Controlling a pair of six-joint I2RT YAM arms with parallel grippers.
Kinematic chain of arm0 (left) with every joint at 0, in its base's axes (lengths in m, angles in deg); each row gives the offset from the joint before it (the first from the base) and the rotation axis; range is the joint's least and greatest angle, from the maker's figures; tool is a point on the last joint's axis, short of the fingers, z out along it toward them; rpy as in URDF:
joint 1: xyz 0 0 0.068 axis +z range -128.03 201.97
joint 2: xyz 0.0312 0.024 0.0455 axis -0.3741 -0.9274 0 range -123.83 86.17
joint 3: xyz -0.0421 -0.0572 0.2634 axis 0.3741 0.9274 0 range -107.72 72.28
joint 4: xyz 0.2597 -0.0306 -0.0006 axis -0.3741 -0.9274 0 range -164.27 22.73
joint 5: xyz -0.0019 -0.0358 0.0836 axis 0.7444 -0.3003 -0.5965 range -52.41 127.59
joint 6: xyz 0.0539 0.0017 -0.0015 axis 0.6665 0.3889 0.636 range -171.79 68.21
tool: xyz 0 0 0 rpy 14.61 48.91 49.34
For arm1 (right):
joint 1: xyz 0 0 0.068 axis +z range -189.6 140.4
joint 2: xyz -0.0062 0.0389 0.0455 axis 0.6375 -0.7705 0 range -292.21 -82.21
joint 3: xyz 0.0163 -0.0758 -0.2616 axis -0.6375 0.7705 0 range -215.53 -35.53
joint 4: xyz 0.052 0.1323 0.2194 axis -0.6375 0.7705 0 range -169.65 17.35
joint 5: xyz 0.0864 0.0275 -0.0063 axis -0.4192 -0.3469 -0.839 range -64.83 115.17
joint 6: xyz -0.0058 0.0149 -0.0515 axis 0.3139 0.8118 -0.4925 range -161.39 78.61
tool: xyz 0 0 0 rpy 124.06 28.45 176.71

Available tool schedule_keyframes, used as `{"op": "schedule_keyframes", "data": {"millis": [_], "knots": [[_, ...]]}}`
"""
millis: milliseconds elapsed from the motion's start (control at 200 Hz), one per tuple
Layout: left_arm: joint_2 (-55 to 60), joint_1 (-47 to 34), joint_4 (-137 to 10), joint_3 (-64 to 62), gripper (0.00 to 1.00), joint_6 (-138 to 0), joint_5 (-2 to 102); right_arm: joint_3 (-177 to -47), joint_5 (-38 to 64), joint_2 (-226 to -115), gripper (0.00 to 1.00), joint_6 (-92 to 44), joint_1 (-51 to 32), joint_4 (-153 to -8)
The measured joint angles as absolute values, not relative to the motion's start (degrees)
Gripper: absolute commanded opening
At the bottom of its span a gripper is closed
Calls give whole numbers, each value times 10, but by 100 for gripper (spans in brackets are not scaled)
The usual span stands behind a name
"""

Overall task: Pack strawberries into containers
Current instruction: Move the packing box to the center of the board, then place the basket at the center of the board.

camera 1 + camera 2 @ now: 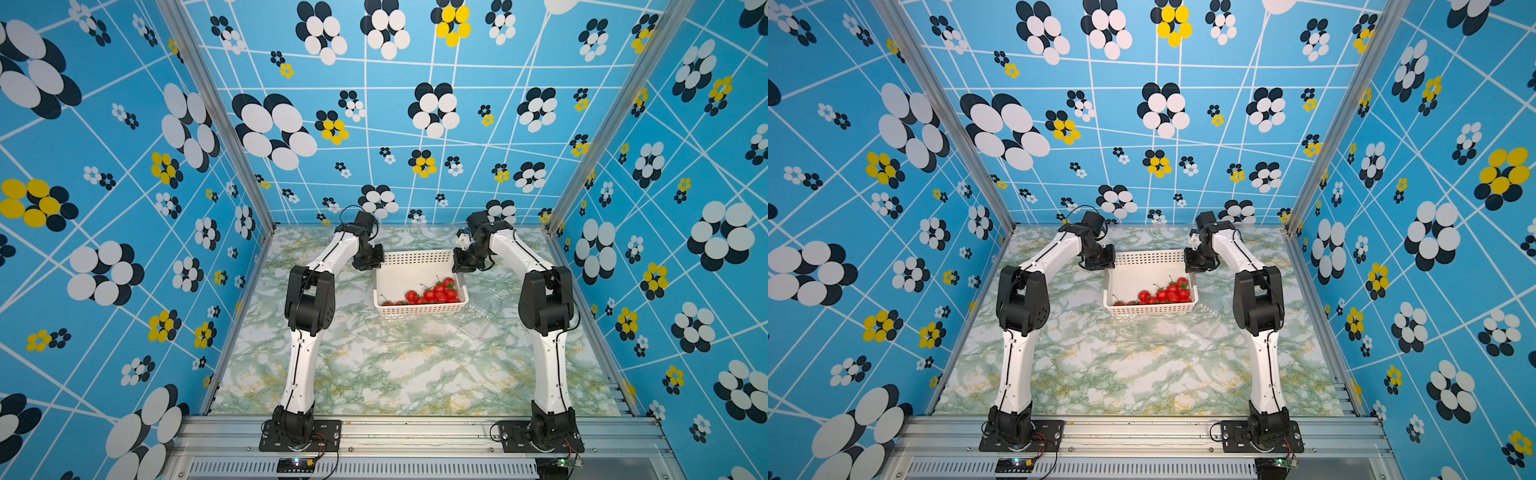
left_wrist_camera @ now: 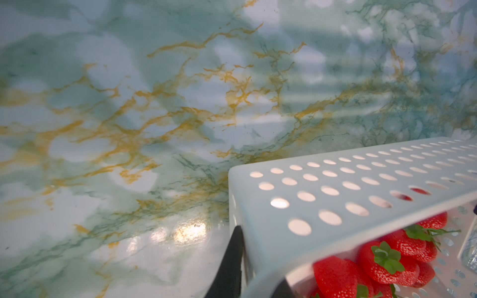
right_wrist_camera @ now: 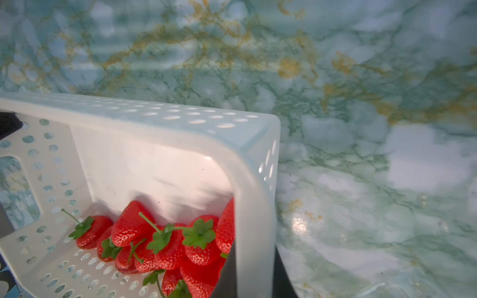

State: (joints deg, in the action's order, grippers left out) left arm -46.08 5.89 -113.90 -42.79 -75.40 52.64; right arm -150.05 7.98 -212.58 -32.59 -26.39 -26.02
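Gripping the far left corner of a white perforated basket (image 1: pixel 417 309), the left pincer (image 1: pixel 368 262) is seen clenched on the rim in both top views (image 1: pixel 1099 260).

- Left pincer, wrist view (image 2: pixel 258 274): two black fingers (image 2: pixel 233 260) are set on either side of the basket wall (image 2: pixel 335 185), and the plastic is pinched between them.
- Basket: it is placed at the far middle of the marble-patterned tabletop (image 1: pixel 374 374), between the two arms. It appears to be raised at its far side and tipped toward the near edge. The far wall and the bare white floor are exposed in both top views (image 1: pixel 1150 308).
- Strawberries (image 1: pixel 436 293): they are found inside the basket, heaped against its near wall and crowded toward the right corner (image 1: pixel 1169 293). Red fruit with green caps is shown piled several deep in the left wrist view (image 2: pixel 387 255) and in the right wrist view (image 3: pixel 167 242). None is seen on the tabletop.
- Right pincer (image 1: pixel 465 261): it is clenched on the far right corner of the basket in both top views (image 1: pixel 1198 260). In the right wrist view (image 3: pixel 254 276) the side wall (image 3: pixel 154 123) is held with one finger inside, against the fruit, and one outside.
- Containers (image 1: pixel 484 309): clear plastic is faintly made out on the tabletop just beside the basket's near right corner (image 1: pixel 1209 309). The number cannot be told, and no fruit is seen in them.
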Motion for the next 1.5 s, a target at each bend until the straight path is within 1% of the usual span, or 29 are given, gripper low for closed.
{"op": "schedule_keyframes", "data": {"millis": [130, 250, 300, 330, 435, 530, 575, 650, 670, 770, 864, 879, 954, 1159, 1259, 1399, 1499], "knots": [[-449, 55, -1131, -403, 21, -766, 531, -1468, 79, -2109, 0, -319, -263, -264], [-445, 53, -1131, -396, 29, -774, 534, -1458, 77, -2107, 0, -313, -263, -268], [-445, 52, -1131, -395, 31, -776, 537, -1457, 77, -2107, 0, -312, -263, -268], [-445, 52, -1131, -395, 32, -777, 537, -1457, 77, -2107, 2, -312, -262, -268], [-445, 51, -1130, -395, 34, -778, 540, -1457, 77, -2107, 10, -311, -262, -268], [-445, 51, -1129, -395, 38, -778, 542, -1458, 77, -2107, 24, -309, -262, -268], [-445, 51, -1129, -395, 40, -780, 545, -1460, 73, -2107, 33, -310, -262, -269], [-445, 50, -1129, -395, 42, -782, 550, -1464, 68, -2107, 40, -304, -260, -273], [-445, 50, -1129, -395, 42, -782, 551, -1465, 68, -2107, 44, -305, -259, -274], [-445, 50, -1129, -395, 42, -782, 552, -1468, 68, -2107, 52, -303, -256, -279], [-445, 49, -1128, -395, 42, -782, 552, -1473, 68, -2107, 56, -302, -255, -279], [-445, 49, -1128, -395, 47, -782, 551, -1474, 68, -2107, 56, -302, -254, -279], [-445, 47, -1128, -395, 55, -783, 548, -1478, 68, -2107, 58, -302, -253, -281], [-436, 43, -1123, -387, 60, -788, 541, -1480, 69, -2107, 62, -302, -250, -292], [-431, 42, -1120, -387, 66, -788, 543, -1480, 75, -2107, 64, -302, -250, -293], [-425, 41, -1118, -387, 67, -788, 543, -1480, 86, -2107, 68, -301, -249, -296], [-423, 41, -1118, -387, 68, -788, 543, -1480, 89, -2107, 69, -300, -249, -301]]}}
